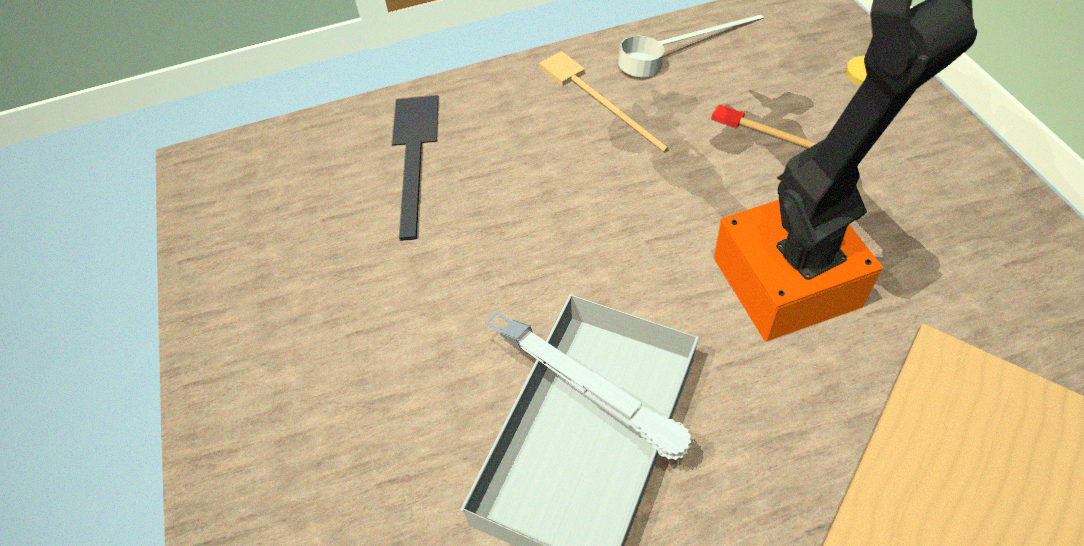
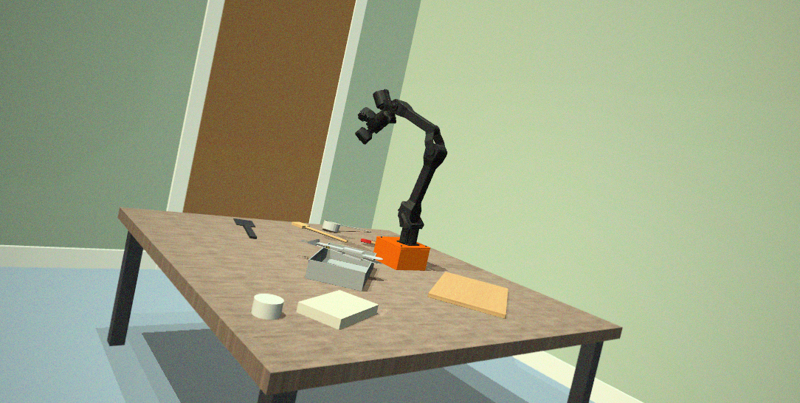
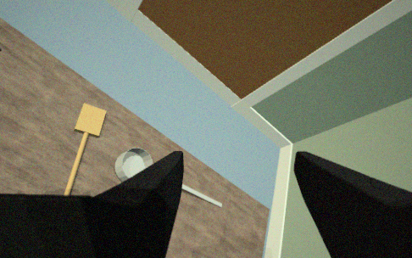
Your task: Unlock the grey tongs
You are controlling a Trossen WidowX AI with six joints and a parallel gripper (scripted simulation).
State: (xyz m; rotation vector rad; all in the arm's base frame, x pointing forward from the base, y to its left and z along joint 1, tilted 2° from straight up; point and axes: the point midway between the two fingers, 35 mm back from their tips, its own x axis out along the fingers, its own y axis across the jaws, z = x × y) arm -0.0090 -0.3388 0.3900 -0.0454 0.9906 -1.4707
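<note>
The grey tongs (image 1: 579,376) (image 2: 347,254) lie across the roasting tin (image 1: 553,467) (image 2: 335,277), arms together. In the top view their hinge end with the small loop sticks out past the tin's left wall, and their scalloped tips reach past its right wall. The wooden board (image 1: 977,451) (image 2: 469,293) lies flat on the table, at the lower right in the top view. My gripper (image 3: 238,160) (image 2: 361,125) is open and empty, high above the table and well away from the tongs. It is out of frame in the top view.
The orange base (image 1: 818,303) stands between tin and board. A black turner (image 1: 411,186), a wooden spatula (image 1: 562,67) (image 3: 91,120), a grey pan (image 1: 640,57) (image 3: 123,166) and a red-headed brush (image 1: 727,115) lie farther back. A cream block (image 2: 337,308) and a white cylinder (image 2: 267,306) stand near the tin.
</note>
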